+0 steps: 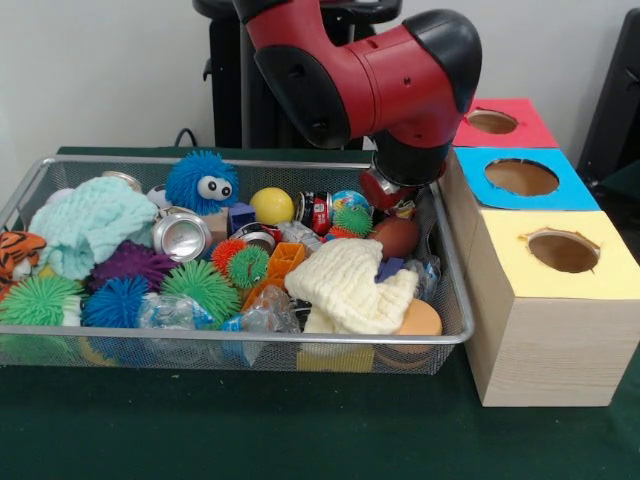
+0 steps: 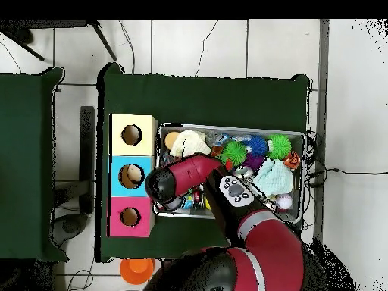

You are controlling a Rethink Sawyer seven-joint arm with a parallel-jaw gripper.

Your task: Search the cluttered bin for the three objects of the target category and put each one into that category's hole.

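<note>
The wire mesh bin (image 1: 240,338) is packed with spiky balls, crushed cans, cloths and plastic. It also shows in the overhead view (image 2: 242,126). The blue-topped hole (image 1: 521,177) is in the middle of three wooden boxes, right beside the bin's end, and shows in the overhead view too (image 2: 131,175). My gripper (image 1: 396,202) reaches down into the bin's far corner nearest the boxes, above a brown ball (image 1: 397,237) and a small green spiky ball (image 1: 352,219). The arm's bulky wrist hides its lower end. In the overhead view the arm covers it.
A red-topped hole (image 1: 492,122) lies beyond the blue one and a yellow-topped hole (image 1: 563,251) in front of it. In the bin are a cream knitted cloth (image 1: 350,285), a mint cloth (image 1: 90,222), a silver can (image 1: 182,234), a blue googly-eyed ball (image 1: 202,182) and a yellow ball (image 1: 272,205).
</note>
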